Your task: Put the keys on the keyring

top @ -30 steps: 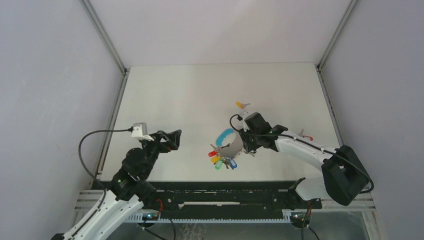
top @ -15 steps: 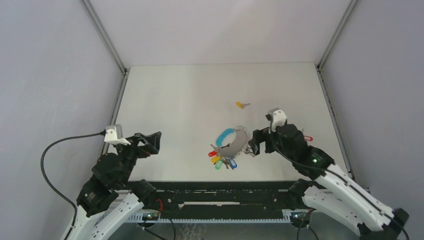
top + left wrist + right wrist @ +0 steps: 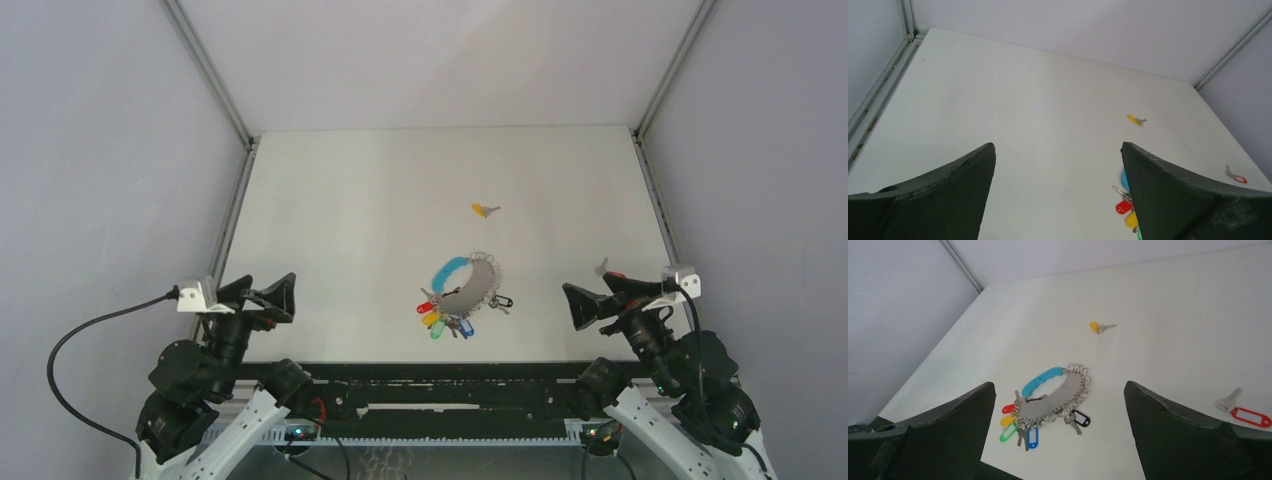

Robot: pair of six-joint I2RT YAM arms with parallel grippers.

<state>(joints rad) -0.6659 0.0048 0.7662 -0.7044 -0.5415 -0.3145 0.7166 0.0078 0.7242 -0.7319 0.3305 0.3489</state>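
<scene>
Top external view is showing you, from the left, the left gripper (image 3: 262,292) hanging with its fingers spread and holding nothing. The keyring (image 3: 465,290) is lying mid-table, its blue band and coloured tags bunched together. The yellow key (image 3: 485,210) is sitting loose beyond it, and the red key (image 3: 1248,416) is lying off to the right, near the right gripper (image 3: 592,292), which is also gaping empty. With two keys waiting off the ring, you are risking this: a flat key skidding away under a shallow pinch, or the bunch shifting if a finger nudges its chain. The table (image 3: 350,220) is showing plain white and smooth, and grey walls are closing it in.
</scene>
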